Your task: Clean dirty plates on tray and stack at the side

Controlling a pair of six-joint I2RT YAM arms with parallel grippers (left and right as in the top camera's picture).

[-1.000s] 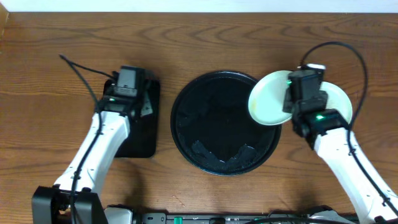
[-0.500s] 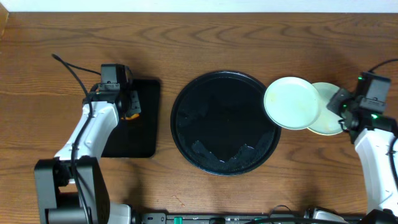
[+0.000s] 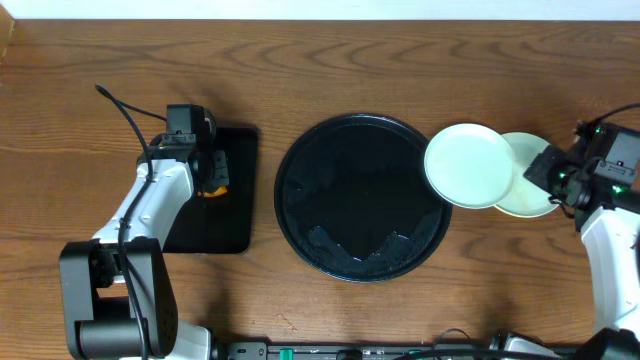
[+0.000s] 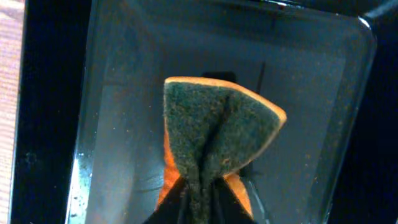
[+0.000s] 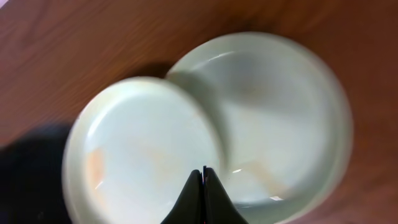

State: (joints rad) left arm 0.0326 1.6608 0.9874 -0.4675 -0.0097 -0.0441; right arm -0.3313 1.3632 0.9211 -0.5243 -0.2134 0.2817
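The large round black tray (image 3: pixel 300 215) lies at the table's centre with no plates inside it. A mint-green plate (image 3: pixel 470 165) rests tilted on a paler plate (image 3: pixel 532 200) on the wood to the tray's right, and its left edge overhangs the tray rim. Both plates show in the right wrist view, the upper one (image 5: pixel 137 149) with faint orange smears and the lower one (image 5: pixel 286 106). A third plate is not visible. My right gripper (image 3: pixel 552 176) (image 5: pixel 203 173) is shut and empty over the plates' right edge. My left gripper (image 3: pixel 211 176) (image 4: pixel 202 199) is shut on a green-and-orange sponge (image 4: pixel 217 127).
A smaller rectangular black tray (image 3: pixel 225 235) lies at the left, under the left gripper and sponge; it also shows in the left wrist view (image 4: pixel 124 74). Bare wood-grain tabletop (image 3: pixel 400 60) surrounds everything. A cable loops off each arm.
My right gripper has let go of the mint-green plate and drawn back to the right; the plate now lies on the other plate. My left arm moved down with the sponge.
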